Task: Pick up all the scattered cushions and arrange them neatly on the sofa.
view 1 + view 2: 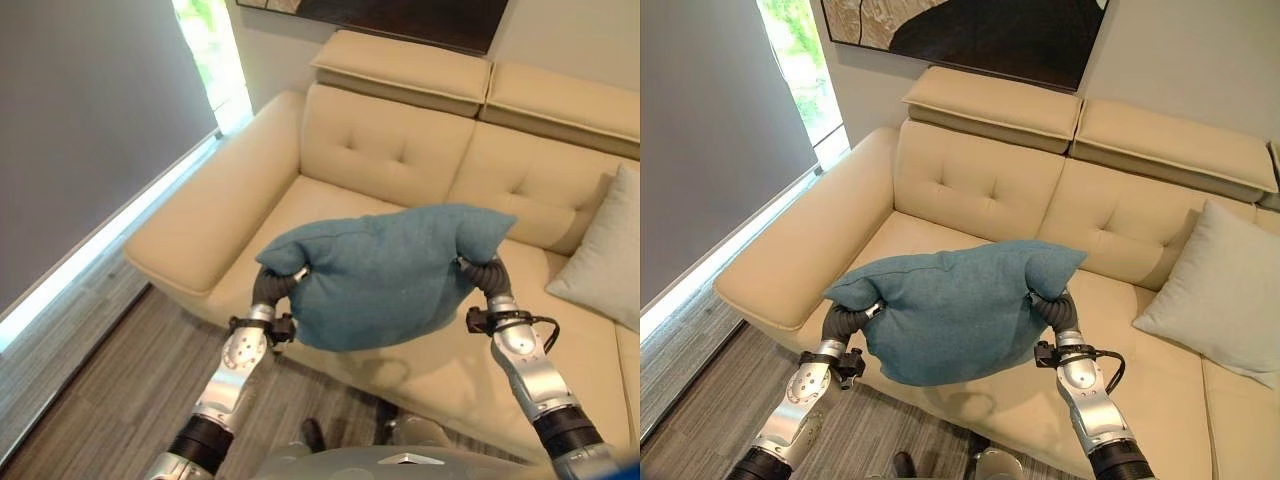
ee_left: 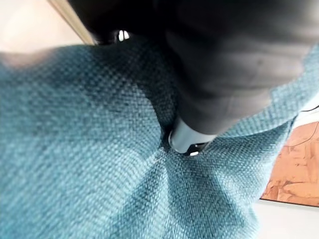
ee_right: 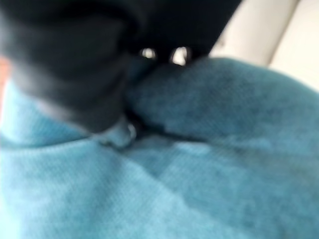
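Teal cushion [image 1: 950, 310] hangs above the cream sofa [image 1: 970, 180] seat, left hand [image 2: 187, 139] and right hand [image 3: 122, 132] each pinching a side for level carrying; pale cushion [image 1: 1220, 290] already leans at the backrest.

A cushion [image 1: 950, 310] hangs in the air before the sofa [image 1: 970, 180], above the front edge of its left seat, between the left hand [image 1: 845, 322] at its left end and the right hand [image 1: 1060, 312] at its right end. A second cushion [image 1: 1222, 290] leans against the sofa's backrest on the right seat.
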`<state>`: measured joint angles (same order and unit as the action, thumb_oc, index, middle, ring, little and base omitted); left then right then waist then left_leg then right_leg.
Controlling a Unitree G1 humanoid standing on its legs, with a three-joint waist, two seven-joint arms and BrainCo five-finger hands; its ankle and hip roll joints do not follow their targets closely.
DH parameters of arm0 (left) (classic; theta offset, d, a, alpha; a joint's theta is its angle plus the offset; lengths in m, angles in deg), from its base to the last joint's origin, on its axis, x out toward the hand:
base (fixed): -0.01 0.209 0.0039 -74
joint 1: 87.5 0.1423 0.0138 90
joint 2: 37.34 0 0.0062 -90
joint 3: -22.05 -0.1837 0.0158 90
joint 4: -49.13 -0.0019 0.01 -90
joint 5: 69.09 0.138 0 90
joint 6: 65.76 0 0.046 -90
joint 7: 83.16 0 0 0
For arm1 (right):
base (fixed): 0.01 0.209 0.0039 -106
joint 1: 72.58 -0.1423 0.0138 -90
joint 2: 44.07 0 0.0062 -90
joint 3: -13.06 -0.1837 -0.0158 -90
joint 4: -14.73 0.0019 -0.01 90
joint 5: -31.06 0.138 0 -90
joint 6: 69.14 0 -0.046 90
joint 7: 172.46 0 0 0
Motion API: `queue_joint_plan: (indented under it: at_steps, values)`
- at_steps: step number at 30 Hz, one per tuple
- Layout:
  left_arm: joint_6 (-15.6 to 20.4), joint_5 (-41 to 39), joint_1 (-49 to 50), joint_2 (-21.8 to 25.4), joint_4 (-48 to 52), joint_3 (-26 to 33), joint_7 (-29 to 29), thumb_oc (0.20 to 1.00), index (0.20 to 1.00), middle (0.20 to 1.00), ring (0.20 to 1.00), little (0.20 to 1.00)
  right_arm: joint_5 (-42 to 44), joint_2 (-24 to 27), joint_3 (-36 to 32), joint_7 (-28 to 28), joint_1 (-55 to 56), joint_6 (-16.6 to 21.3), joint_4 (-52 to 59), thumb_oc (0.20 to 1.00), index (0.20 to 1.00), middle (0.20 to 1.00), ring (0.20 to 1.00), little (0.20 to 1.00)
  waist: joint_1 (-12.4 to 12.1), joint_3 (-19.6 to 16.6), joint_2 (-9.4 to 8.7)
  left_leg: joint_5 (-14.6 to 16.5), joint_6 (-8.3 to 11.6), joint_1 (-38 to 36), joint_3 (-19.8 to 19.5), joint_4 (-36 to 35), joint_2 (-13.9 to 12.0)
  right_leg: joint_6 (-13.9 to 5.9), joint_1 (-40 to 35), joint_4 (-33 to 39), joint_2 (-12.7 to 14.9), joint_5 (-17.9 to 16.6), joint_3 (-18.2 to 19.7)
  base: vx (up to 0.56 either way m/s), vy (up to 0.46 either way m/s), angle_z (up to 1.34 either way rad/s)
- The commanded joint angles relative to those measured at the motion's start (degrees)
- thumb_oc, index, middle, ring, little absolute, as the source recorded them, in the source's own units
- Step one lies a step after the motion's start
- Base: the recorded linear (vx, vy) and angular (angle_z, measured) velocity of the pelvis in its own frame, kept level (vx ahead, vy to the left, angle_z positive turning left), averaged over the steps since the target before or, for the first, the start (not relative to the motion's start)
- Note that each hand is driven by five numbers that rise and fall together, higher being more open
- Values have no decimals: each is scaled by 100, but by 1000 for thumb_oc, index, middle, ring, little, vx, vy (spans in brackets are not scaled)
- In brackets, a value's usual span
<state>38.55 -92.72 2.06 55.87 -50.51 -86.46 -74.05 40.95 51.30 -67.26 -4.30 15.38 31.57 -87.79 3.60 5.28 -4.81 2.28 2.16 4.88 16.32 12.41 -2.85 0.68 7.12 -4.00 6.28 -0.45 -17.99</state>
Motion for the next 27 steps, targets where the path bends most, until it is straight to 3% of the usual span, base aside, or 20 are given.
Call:
queue_joint_plan:
  at_steps: [1, 3, 7, 8, 10, 12, 20, 24, 27]
  values:
    - [495, 42, -527, -257, 637, -323, -240, 200, 200, 200, 200, 200, 26, 105, 69, 29, -531, 593, 498, 200, 200, 200, 200, 200, -30, -110, -159, 513, 230, 158, -725, 1141, 36, -423, -546, 443, -120, 202, 318, 93, 25, -39]
    - [489, 47, -515, -268, 642, -331, -232, 200, 200, 200, 200, 200, 32, 149, 89, 42, -529, 585, 503, 200, 200, 200, 200, 200, -76, -110, -207, 728, 121, 207, -867, 636, 22, -492, -630, 498, -97, 235, 439, 118, 71, -44]
    - [495, 77, -552, -235, 678, -324, -123, 200, 200, 200, 200, 200, 16, 197, 107, -16, -570, 550, 431, 200, 200, 200, 200, 200, -270, -14, -134, 205, 239, 456, -1687, -263, 43, -530, -790, 452, -215, 361, 809, 122, 103, -46]
    - [507, 49, -546, -257, 676, -328, -138, 200, 200, 200, 200, 200, 16, 227, 95, -5, -564, 540, 432, 200, 200, 200, 200, 200, -268, -35, -66, 203, 209, 321, -1768, -539, 46, -545, -833, 439, -233, 407, 868, 172, 184, -88]
    - [467, 79, -502, -246, 697, -323, -178, 200, 200, 200, 200, 200, 1, 212, 52, 33, -495, 532, 456, 200, 200, 200, 200, 200, -246, -97, 6, 167, 177, 100, -1740, -798, 7, -549, -849, 372, -210, 443, 908, 163, 208, -76]
    - [458, 67, -436, -179, 779, -289, -224, 200, 200, 200, 200, 200, -41, 209, 61, 66, -501, 521, 545, 200, 200, 200, 200, 200, -273, -144, 30, 185, 102, -25, -1770, -878, 129, -604, -785, 307, -123, 412, 1020, 101, 168, -58]
    - [530, 160, -516, 30, 1017, -34, -151, 200, 200, 200, 200, 200, -316, 105, 80, -14, -887, 513, 695, 200, 200, 200, 200, 200, -385, -140, 49, 305, -119, -289, -1068, -1153, 217, -884, -508, 325, 145, 144, 1242, 38, 112, -40]
    - [612, 229, -805, 58, 1092, 76, -14, 200, 200, 200, 200, 200, -444, 133, 37, -126, -1097, 534, 830, 200, 200, 200, 200, 200, -395, -154, 48, 319, -139, -310, -972, -1237, 240, -937, -449, 410, 214, 86, 1249, 21, 14, -24]
    - [697, 376, -1641, 41, 1031, 28, 319, 200, 200, 200, 200, 200, -522, 232, 92, -374, -1764, 527, 850, 200, 200, 200, 200, 200, -363, -95, 83, 335, -121, -160, -938, -1202, 251, -956, -314, 490, 286, 5, 1165, -11, -3, 1]
